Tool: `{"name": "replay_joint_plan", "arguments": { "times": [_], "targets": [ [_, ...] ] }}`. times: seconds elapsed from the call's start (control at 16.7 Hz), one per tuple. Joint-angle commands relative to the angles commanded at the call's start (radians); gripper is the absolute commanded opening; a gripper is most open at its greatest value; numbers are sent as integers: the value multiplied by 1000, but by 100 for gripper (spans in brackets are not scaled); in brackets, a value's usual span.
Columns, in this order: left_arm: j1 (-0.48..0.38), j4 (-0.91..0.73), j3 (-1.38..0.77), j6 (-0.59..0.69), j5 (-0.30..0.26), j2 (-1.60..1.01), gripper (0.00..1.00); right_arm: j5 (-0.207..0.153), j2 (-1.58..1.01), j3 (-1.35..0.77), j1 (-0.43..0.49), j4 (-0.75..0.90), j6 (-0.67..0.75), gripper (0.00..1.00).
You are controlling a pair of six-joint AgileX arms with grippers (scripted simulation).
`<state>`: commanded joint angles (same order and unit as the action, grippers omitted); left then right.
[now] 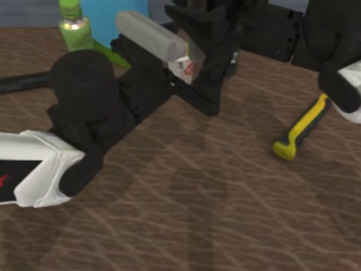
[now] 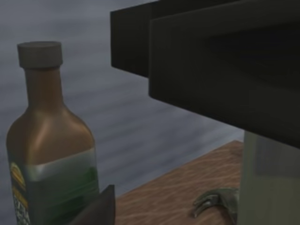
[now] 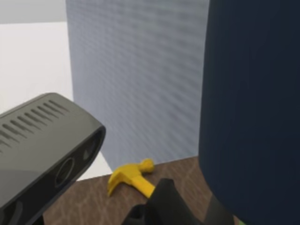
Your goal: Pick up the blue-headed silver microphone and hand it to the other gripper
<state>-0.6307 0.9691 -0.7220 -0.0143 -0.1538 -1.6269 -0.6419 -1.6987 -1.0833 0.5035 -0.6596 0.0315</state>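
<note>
The microphone's silver handle (image 1: pixel 149 33) slants in the air above the table's back middle; its head is hidden in the top view. My right gripper (image 1: pixel 198 68) reaches in from the back and appears shut on the microphone near the neck. In the right wrist view the navy head (image 3: pixel 253 93) fills one side, with a black finger (image 3: pixel 166 201) against the grey neck below it. My left gripper (image 1: pixel 148 63) sits under the handle and is open. In the left wrist view its fingertip (image 2: pixel 104 201) stands well apart from the handle (image 2: pixel 269 187).
A yellow-and-black hammer (image 1: pixel 302 130) lies at the right. A green bottle (image 1: pixel 73 25) and a blue container (image 1: pixel 113 17) stand at the back left. A black tube (image 1: pixel 22 82) lies at the far left. A white-and-red can (image 1: pixel 181 66) sits under the grippers.
</note>
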Motion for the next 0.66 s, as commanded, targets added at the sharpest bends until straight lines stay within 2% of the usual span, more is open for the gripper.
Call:
{"name": "replay_joint_plan", "arguments": {
  "times": [0.18,0.48,0.66],
  "targets": [
    [12,-2,42,0,-6,42,100,-25,15,16,-20,-4,1,0],
    [56,-5,228,3,-33,231,100,-110,69,78,-100,-15,7,0],
    [64,-4,261,3,-40,265,100,-128,81,91,-117,-18,8,0]
  ]
}}
